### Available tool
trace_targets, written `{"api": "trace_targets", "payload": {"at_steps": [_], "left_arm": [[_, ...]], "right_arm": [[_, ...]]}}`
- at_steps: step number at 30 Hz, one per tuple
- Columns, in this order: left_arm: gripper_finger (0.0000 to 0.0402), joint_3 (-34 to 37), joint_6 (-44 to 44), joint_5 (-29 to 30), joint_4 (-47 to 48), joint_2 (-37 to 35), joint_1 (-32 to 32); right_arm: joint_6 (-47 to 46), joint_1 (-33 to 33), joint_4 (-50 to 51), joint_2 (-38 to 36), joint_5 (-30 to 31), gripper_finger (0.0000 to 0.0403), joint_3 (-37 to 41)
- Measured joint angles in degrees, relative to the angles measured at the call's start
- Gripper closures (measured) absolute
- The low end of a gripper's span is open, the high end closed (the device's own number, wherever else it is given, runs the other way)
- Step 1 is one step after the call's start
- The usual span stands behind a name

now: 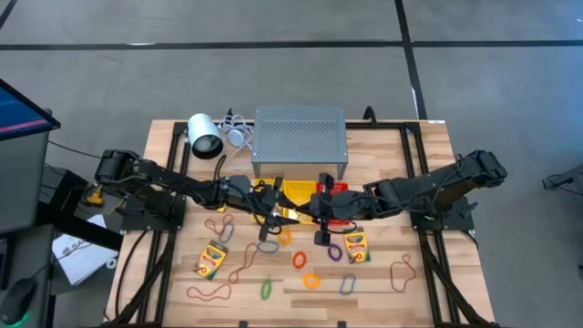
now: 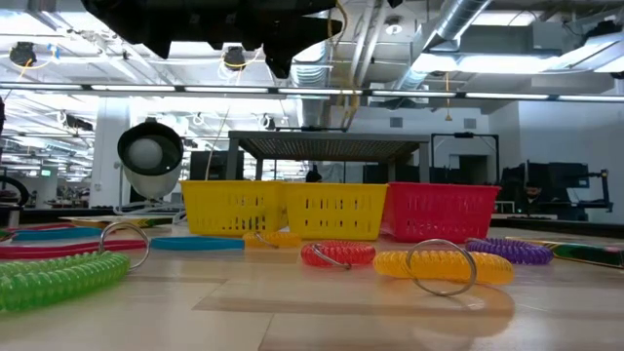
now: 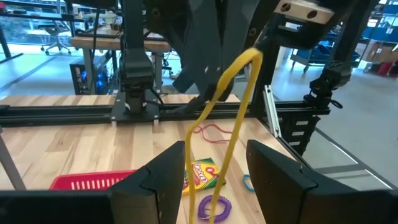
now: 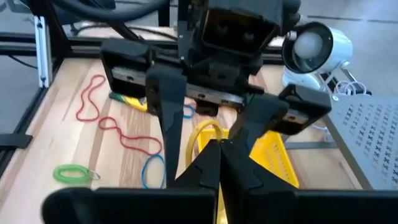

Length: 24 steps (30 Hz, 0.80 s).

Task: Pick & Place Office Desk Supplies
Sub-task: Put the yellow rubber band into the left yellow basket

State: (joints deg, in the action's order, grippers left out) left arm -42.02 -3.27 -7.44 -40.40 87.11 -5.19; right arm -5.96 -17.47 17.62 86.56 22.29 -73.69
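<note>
A thin yellow band loop (image 3: 233, 118) hangs in the air over the table's middle, in front of the yellow bin (image 1: 301, 189). My right gripper (image 4: 219, 146) is shut on it; in the high view it (image 1: 316, 217) comes in from the right. My left gripper (image 3: 216, 149) faces it from the left (image 1: 276, 214), level and open, with both strands of the loop running down between its fingers. Crayon boxes (image 1: 211, 260) (image 1: 355, 246), reddish rubber bands (image 1: 209, 293) (image 1: 401, 271) and coloured coil rings (image 1: 299, 259) (image 1: 266, 289) lie flat on the table nearer the front. My right gripper pinches the top of the yellow loop (image 3: 255, 57) between its two shut fingers, slanting down from the table's right. A short arch of band (image 4: 208, 129) stands out past the fingertips. The loop hangs below, lifted clear, its strands drawn nearly straight. My left gripper: one strand bends close to a fingertip (image 3: 180, 149); whether it touches, I cannot tell.
A grey perforated stand (image 1: 301, 137) stands at the back, with a yellow bin (image 2: 283, 210) and a red bin (image 2: 439, 210) just in front of it. A white lamp (image 1: 205, 137) lies at the back left. Purple (image 1: 333, 250), yellow (image 1: 311, 281) and grey (image 1: 348, 286) rings lie below the grippers.
</note>
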Motion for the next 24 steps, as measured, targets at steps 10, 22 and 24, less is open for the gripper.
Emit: {"api": "trace_targets", "payload": {"at_steps": [10,22,24], "left_arm": [[0.0291,0.02,-0.32,0.04,-0.02,0.00,0.48],[0.0397,0.04,-0.53,0.07,-0.50,0.00,1.39],[0.0395,0.04,-0.50,0.07,-0.50,0.00,1.42]], "right_arm": [[0.60,0.35,-0.76,0.00,-1.47,0.0403,0.00],[1.64,0.36,-2.28,0.02,-2.98,0.0403,0.00],[1.74,0.37,-2.60,0.02,-2.98,0.0403,0.00]]}}
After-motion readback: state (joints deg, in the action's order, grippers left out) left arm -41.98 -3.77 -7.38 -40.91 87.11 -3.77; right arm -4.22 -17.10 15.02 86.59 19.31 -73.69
